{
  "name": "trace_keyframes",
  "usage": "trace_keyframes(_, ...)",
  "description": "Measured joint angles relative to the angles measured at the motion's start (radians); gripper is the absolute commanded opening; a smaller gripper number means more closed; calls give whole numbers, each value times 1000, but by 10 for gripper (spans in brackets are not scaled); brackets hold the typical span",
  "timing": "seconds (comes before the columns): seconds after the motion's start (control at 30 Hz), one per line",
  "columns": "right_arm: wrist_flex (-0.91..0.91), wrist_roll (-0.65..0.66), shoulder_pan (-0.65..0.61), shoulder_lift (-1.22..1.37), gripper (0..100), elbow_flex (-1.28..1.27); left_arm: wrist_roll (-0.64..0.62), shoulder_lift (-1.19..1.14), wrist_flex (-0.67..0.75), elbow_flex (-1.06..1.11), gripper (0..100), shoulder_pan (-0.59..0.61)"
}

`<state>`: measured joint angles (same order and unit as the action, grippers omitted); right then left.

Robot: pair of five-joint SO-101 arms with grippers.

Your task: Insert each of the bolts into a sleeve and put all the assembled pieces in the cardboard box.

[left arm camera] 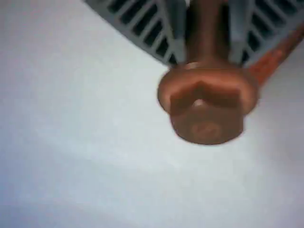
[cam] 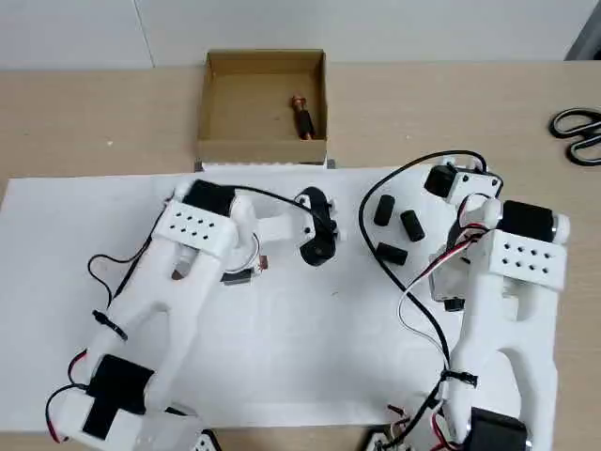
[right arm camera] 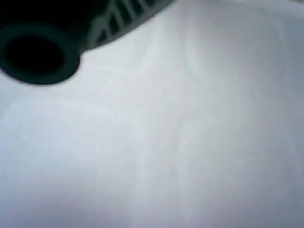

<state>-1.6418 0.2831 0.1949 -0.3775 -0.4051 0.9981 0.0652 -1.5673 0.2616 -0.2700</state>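
The copper bolt (left arm camera: 206,104) sits clenched between my left fingers (left arm camera: 142,28). My right fingers (right arm camera: 110,21) grasp a black sleeve (right arm camera: 38,54), bore exposed, presumably for mating. Beyond both, the cardboard box (cam: 249,103) holds one assembled piece (cam: 302,115).

The high view looks down at a slant on the worktop (cam: 94,113), from above the white paper sheet (cam: 282,329). The left wrist view faces that sheet very near a bolt (left arm camera: 206,107) head; the right wrist view, very near a sleeve (right arm camera: 35,54) mouth. All three share the sheet.
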Motion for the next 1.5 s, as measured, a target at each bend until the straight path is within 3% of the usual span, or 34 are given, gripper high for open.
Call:
trace_keyframes(0.3, -51, 0, 0, -58, 3, 2, -144, 71, -127, -210, 5, 9)
trace_keyframes(0.8, -72, 0, -198, -522, 4, -75, -624, 428, -141, -226, 5, 14)
trace_keyframes(1.1, -77, 0, -201, -735, 2, -81, -677, 571, -141, -226, 5, 15)
trace_keyframes(1.33, -11, 0, -203, -899, 2, -235, -789, 713, -41, -117, 5, 51)
trace_keyframes(1.5, 57, 0, -204, -1062, 2, -353, -905, 907, 104, 63, 5, 57)
